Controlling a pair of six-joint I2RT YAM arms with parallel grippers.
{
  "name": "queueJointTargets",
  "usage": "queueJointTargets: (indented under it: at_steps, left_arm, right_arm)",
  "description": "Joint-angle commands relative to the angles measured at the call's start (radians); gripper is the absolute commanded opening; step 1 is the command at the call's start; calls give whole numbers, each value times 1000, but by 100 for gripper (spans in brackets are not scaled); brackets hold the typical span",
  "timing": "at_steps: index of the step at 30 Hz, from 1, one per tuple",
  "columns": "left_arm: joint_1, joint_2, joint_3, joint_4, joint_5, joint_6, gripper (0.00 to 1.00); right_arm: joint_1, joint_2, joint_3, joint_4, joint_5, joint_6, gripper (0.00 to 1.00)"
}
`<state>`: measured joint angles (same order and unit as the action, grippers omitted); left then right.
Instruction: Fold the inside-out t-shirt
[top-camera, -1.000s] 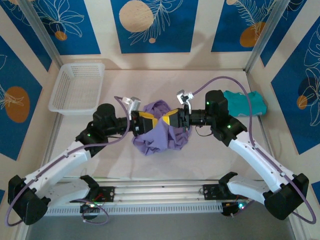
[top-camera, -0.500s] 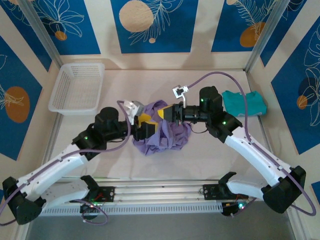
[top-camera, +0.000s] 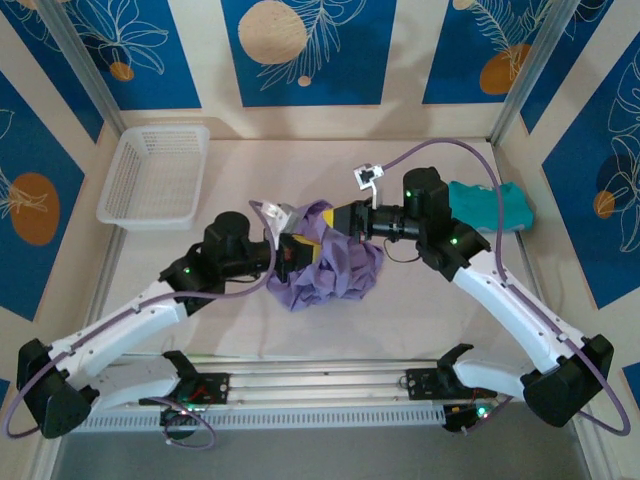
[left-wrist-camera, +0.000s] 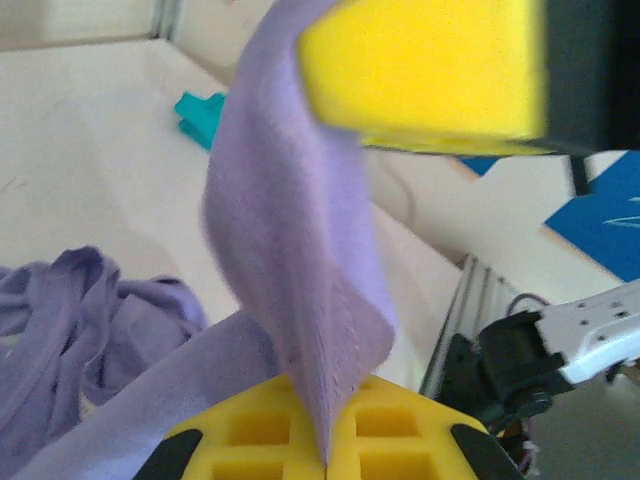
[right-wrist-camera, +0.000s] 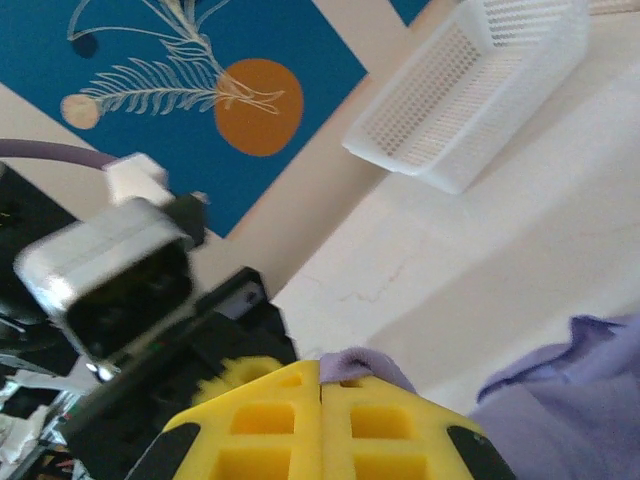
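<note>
crumpled lavender t-shirt in a loose, bunched heap

t-shirt in middle of table, basket behind left, garment to right

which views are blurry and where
Top external view: sharp and evenly lit across the light purple soft-fabric t-shirt. Left wrist view: the t-shirt's raised strip is too blurred to show stitching; the yellow block above it is smeared, the small teal-green garment behind is soft. Right wrist view: the white plastic mesh basket is fairly sharp, the grey box at left is blurred.
</note>
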<state>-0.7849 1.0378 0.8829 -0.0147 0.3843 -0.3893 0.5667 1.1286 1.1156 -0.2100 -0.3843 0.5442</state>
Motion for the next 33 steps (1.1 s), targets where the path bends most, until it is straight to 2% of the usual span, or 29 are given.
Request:
queueJointTargets:
  at_steps: [1,5,10,18,20,26,29,33]
  left_arm:
    - [59,-53,-49,162,144,-93,0]
    - [123,-58,-78,233,201,-187,0]
    - [153,-56,-84,243,199,-212,0]
    - [164,-52,-82,257,205,-229,0]
    - [165,-53,-85,257,204,-230,0]
    - [186,-63,-109,278,183,-263,0]
    - [210,-70,-138,302,157,-291,0]
    - [247,-82,-189,349,143,-330,16]
  right_arm:
    - [-23,8,45,-152,71,-119,15]
    - [-21,-39,31,-219,56,-241,27]
    - [8,-144,-80,-156,21,-303,39]
    - [85,-92,-146,-58,35,-297,44]
    - [98,-63,-136,-35,33,-281,38]
    - [83,-57,-126,18,-8,-231,1]
    - [27,-79,-152,113,-138,-162,0]
    - [-23,-82,-192,297,-278,-40,0]
